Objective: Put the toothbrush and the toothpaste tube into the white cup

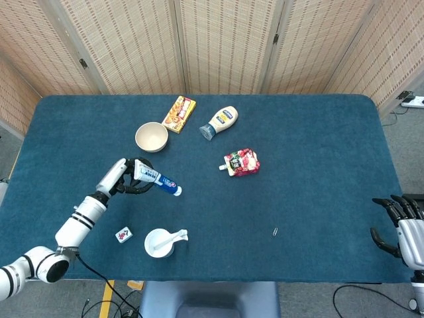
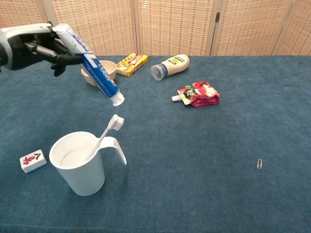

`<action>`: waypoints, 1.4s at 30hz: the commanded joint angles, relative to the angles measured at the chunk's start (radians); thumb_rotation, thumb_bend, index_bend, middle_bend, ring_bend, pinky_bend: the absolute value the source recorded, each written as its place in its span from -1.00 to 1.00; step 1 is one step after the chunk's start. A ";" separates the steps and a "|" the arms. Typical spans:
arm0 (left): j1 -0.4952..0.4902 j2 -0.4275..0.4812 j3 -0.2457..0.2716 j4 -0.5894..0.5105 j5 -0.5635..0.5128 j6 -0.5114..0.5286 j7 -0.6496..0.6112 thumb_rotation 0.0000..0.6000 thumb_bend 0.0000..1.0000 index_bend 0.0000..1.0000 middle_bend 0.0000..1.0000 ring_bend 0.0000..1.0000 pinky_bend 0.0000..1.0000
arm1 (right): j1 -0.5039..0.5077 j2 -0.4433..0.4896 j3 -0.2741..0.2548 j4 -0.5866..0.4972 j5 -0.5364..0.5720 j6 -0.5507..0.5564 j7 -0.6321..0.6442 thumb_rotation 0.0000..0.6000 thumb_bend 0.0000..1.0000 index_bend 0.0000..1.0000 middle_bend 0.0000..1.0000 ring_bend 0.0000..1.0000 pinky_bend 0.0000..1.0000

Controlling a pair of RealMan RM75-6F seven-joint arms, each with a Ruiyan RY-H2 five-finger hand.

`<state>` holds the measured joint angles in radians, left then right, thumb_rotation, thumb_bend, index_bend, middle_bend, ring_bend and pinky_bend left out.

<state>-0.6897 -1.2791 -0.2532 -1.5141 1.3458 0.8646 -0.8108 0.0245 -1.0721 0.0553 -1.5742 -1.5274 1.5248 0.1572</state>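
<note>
My left hand point(image 1: 126, 177) point(image 2: 39, 46) holds the white and blue toothpaste tube point(image 1: 157, 180) point(image 2: 91, 68) in the air, tilted with its cap end pointing down. The tube hangs above and behind the white cup point(image 1: 159, 242) point(image 2: 78, 163), which stands near the front left of the table. A white toothbrush point(image 2: 104, 135) point(image 1: 173, 236) stands in the cup, bristle head sticking out over the rim. My right hand point(image 1: 402, 228) hovers by the table's far right edge with fingers apart and holds nothing.
A cream bowl point(image 1: 151, 136), a yellow snack box point(image 1: 179, 113) and a lying mayonnaise bottle point(image 1: 219, 122) are at the back. A red pouch point(image 1: 242, 161) lies mid-table. A small tile point(image 2: 33, 160) sits left of the cup, a paper clip point(image 2: 259, 164) at the right.
</note>
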 commanded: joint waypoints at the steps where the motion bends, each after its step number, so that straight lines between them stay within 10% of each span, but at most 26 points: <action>1: 0.074 0.153 0.020 -0.106 0.199 0.086 -0.337 1.00 -0.33 0.31 0.86 0.63 0.52 | 0.000 0.000 0.000 -0.003 -0.002 0.001 -0.002 1.00 -0.44 -0.51 -0.43 -0.73 -0.76; 20: 0.108 0.279 0.212 -0.128 0.457 0.296 -0.513 1.00 -0.33 0.32 0.85 0.60 0.52 | 0.011 -0.002 -0.003 -0.025 -0.018 -0.003 -0.028 1.00 -0.44 -0.51 -0.43 -0.73 -0.76; 42: 0.065 0.173 0.318 -0.128 0.472 0.308 -0.447 1.00 -0.33 0.31 0.85 0.58 0.52 | 0.003 0.004 -0.006 -0.033 -0.018 0.010 -0.031 1.00 -0.44 -0.51 -0.43 -0.73 -0.76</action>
<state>-0.6203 -1.1008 0.0628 -1.6414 1.8193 1.1759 -1.2647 0.0274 -1.0682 0.0489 -1.6069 -1.5452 1.5348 0.1259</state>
